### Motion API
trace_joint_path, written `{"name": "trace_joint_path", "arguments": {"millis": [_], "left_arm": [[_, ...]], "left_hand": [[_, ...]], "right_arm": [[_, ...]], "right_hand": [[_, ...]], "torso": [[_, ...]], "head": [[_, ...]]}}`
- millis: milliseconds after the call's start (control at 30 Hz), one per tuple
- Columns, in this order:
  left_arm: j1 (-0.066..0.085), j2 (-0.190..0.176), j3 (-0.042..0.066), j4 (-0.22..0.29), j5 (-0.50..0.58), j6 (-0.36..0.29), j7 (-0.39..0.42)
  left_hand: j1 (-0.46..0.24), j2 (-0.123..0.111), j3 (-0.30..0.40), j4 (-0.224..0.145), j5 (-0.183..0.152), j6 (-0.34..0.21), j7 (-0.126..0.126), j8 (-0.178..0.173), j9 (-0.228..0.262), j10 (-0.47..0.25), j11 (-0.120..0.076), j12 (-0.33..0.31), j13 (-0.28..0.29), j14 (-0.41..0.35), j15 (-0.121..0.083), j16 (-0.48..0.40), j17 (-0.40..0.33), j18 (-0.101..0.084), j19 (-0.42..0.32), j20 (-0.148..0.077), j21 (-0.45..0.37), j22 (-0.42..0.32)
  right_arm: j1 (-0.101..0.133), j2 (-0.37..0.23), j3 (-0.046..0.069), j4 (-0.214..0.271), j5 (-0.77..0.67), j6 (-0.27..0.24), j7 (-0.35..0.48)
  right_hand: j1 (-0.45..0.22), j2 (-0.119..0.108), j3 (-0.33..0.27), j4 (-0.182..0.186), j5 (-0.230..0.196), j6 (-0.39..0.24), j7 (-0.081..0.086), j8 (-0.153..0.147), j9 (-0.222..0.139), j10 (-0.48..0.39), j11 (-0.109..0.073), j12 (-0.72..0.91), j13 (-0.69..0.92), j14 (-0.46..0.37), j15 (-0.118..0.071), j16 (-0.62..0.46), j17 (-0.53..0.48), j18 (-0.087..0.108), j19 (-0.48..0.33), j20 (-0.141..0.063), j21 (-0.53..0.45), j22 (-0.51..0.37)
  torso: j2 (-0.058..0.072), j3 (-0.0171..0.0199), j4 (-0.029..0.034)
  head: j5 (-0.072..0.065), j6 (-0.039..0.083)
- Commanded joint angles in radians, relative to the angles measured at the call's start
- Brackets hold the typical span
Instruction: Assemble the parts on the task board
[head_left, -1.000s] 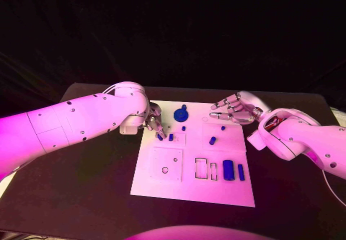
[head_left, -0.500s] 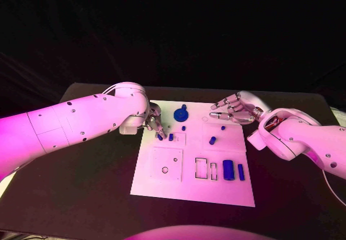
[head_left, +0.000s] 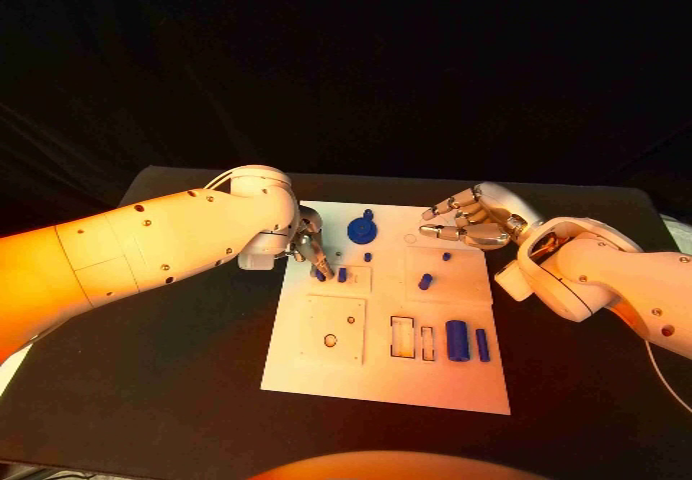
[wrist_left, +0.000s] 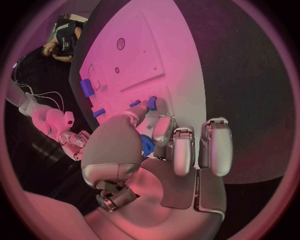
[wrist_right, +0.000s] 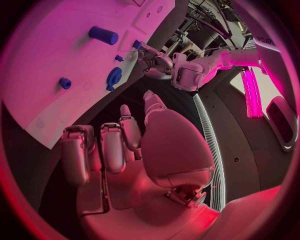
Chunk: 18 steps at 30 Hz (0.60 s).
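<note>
Left hand (head_left: 309, 246) fingertips at small blue peg (head_left: 319, 272), task board (head_left: 378, 380) left edge.

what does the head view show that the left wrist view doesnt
Head view alone: the whole task board with its near end, the two blue bars lying there, and both arms from above. Left wrist view alone: the left hand from behind, fingertips down by a small blue part at the board's edge. Both: the white board, small blue parts and the right hand.
</note>
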Motion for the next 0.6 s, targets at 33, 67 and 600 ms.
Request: {"name": "trace_joint_path", "arguments": {"millis": [33,67,600], "left_arm": [[-0.012,0.0,-0.009,-0.001,-0.003,0.04,-0.087],[-0.013,0.0,-0.009,-0.001,-0.002,0.039,-0.087],[-0.014,-0.001,-0.009,-0.006,0.003,0.023,-0.086]], "left_hand": [[-0.021,-0.004,-0.017,0.007,0.003,0.011,0.0,0.001,-0.002,-0.002,-0.005,-0.005,-0.002,0.107,-0.006,0.003,0.263,-0.01,0.066,-0.007,0.0,0.217],[-0.027,-0.006,-0.022,0.011,0.003,0.011,0.0,0.002,-0.002,-0.002,-0.005,-0.006,-0.003,0.107,-0.006,0.003,0.263,-0.01,0.066,-0.007,0.0,0.217],[-0.057,-0.015,-0.065,0.032,0.003,0.014,-0.001,0.015,0.005,-0.014,-0.005,-0.029,-0.027,0.107,-0.006,0.003,0.263,-0.007,0.061,-0.007,-0.013,0.211]], "right_arm": [[-0.001,0.001,0.0,0.001,-0.002,0.011,0.01],[-0.001,0.001,0.0,0.001,-0.002,0.012,0.01],[-0.001,0.001,0.0,0.002,-0.001,0.014,0.01]], "right_hand": [[0.001,0.006,-0.007,0.002,0.004,0.006,-0.002,0.001,0.001,-0.002,-0.005,-0.006,0.042,0.06,-0.001,-0.004,0.072,0.021,0.004,0.0,-0.005,0.137],[0.001,0.006,-0.007,0.002,0.004,0.006,-0.001,0.001,0.001,-0.003,-0.005,-0.007,0.042,0.06,-0.001,-0.005,0.072,0.021,0.003,0.0,-0.006,0.135],[0.001,0.006,-0.007,0.002,0.004,0.006,-0.001,0.001,0.001,-0.003,-0.005,-0.007,0.042,0.06,-0.001,-0.005,0.071,0.021,0.003,0.0,-0.006,0.135]], "torso": [[0.0,0.0,-0.0002],[0.0,-0.0001,-0.0002],[0.0,0.0001,0.0]], "head": [[-0.001,0.001],[-0.001,0.001],[-0.001,0.002]]}}
